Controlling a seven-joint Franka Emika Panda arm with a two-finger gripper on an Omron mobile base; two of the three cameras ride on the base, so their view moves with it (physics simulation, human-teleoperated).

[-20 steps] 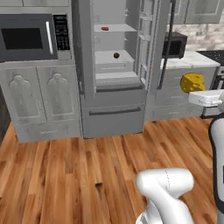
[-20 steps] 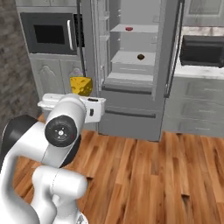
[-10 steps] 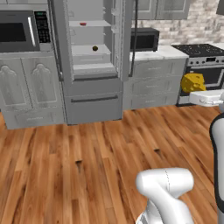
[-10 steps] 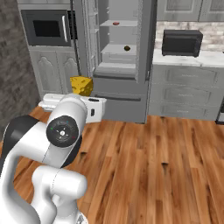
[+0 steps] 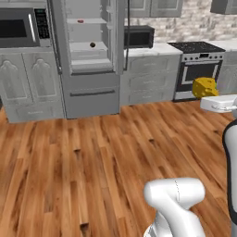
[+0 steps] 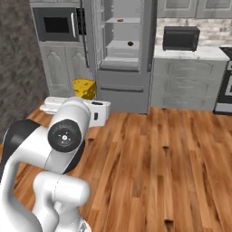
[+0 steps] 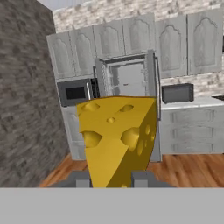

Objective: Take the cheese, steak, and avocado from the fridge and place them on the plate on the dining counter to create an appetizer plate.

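Note:
My gripper (image 7: 111, 180) is shut on the cheese (image 7: 116, 140), a yellow wedge with holes that stands up between the dark fingertips (image 7: 83, 179). The cheese (image 5: 204, 87) rides at the right edge of the left base view, above the white hand. It also sits left of centre as the cheese (image 6: 84, 88) in the right base view. The grey fridge (image 5: 90, 60) stands open across the wood floor. On its upper shelf lies the red steak (image 5: 80, 21); one shelf lower sits the dark avocado (image 5: 92, 45). The plate and the dining counter are out of view.
A black microwave (image 5: 139, 36) sits on the worktop right of the fridge, with a stove (image 5: 199, 69) further right. A built-in microwave (image 5: 21, 28) is left of the fridge. A dark stone wall (image 6: 18, 68) closes the left side. Wood floor (image 5: 92, 157) spreads between me and the fridge.
The whole picture has shifted: the base has moved, so the fridge now sits further left and further away, and the stove has come into view. The cheese stays in the shut gripper.

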